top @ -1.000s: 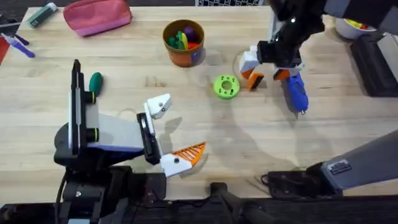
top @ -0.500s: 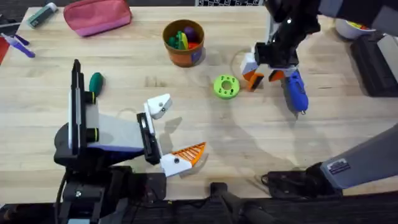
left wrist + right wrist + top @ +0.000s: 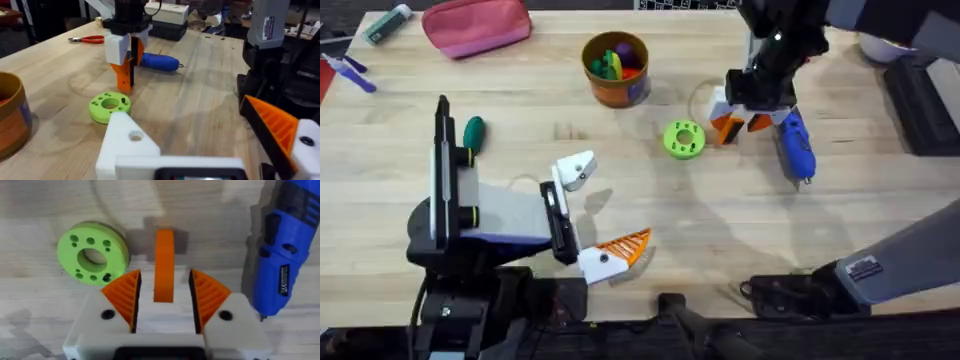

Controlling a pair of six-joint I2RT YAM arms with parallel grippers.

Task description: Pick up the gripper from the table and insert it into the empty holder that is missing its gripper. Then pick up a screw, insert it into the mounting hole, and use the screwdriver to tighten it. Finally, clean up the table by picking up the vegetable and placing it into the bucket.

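Orange gripper (image 3: pixel 163 265) sits between the right end effector's (image 3: pixel 163 300) open pads, ungrasped; insertion, screw, vegetable (image 3: pixel 473 131) cleanup all remain.

Robotics workshop bench.
Plank wooden table (image 3: pixel 620 200) with red-handled pliers (image 3: pixel 87 39), a blue electric screwdriver (image 3: pixel 796 148), and equipment boxes (image 3: pixel 167 15) behind.

Orange ribbed gripper (image 3: pixel 163 264) sat mid-frame, bright green holed disc (image 3: pixel 92 253) upper left, blue screwdriver (image 3: pixel 282 255) far right, over the table's (image 3: pixel 45 310) pale wood grain.
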